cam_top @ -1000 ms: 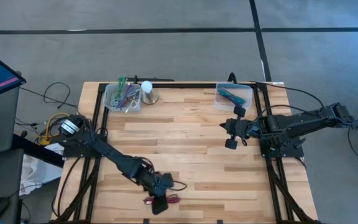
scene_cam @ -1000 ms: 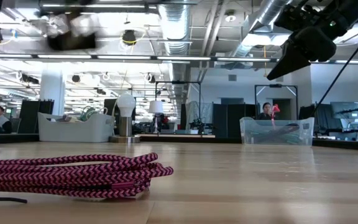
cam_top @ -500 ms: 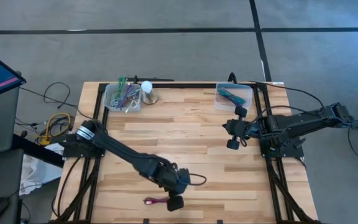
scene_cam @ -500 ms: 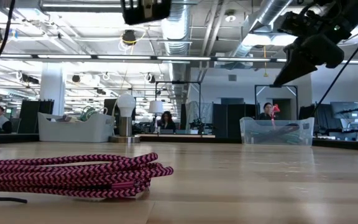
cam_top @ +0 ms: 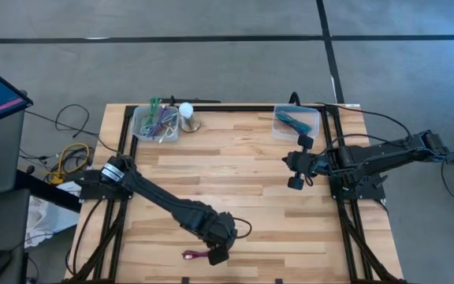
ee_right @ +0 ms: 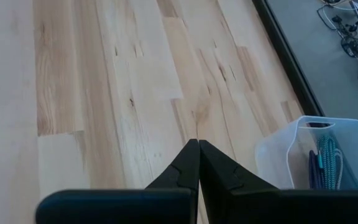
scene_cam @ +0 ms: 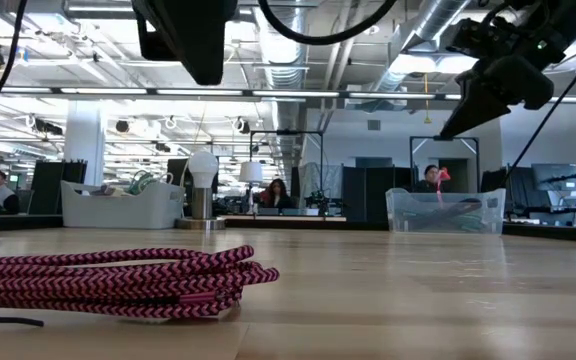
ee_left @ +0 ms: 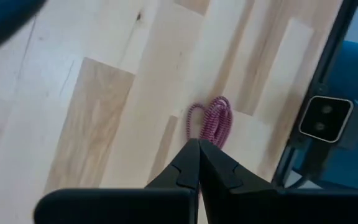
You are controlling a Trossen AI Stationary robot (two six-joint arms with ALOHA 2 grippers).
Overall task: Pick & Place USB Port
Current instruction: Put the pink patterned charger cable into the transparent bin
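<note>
From above, the wooden tabletop (cam_top: 235,173) carries a coiled pink cable (cam_top: 193,255) close to its near edge. The left gripper (cam_top: 217,256) is just beside the coil, fingers pressed together and holding nothing. The right gripper (cam_top: 294,182) hangs over the right half of the tabletop, well apart from the cable, also closed and empty. Along the far edge sit a clear bin of mixed cables (cam_top: 155,122), a white bulb on a base (cam_top: 187,116) beside it, and a second clear bin (cam_top: 296,122) with blue cable inside.

At table height, the pink cable (scene_cam: 118,283) lies flat in loose loops on the wood at the near left. The left arm's dark body (scene_cam: 193,35) hangs above it, and the right gripper (scene_cam: 468,105) is up at the upper right. Both bins and the bulb stand far behind, with people seated in the room beyond.

Past the left wrist's fingers (ee_left: 188,168), shut tip to tip, the pink coil (ee_left: 212,120) rests just ahead, near the tabletop's edge.

Past the right wrist's closed fingers (ee_right: 188,165), bare wood shows, with the blue-cable bin (ee_right: 316,152) off to one side.
</note>
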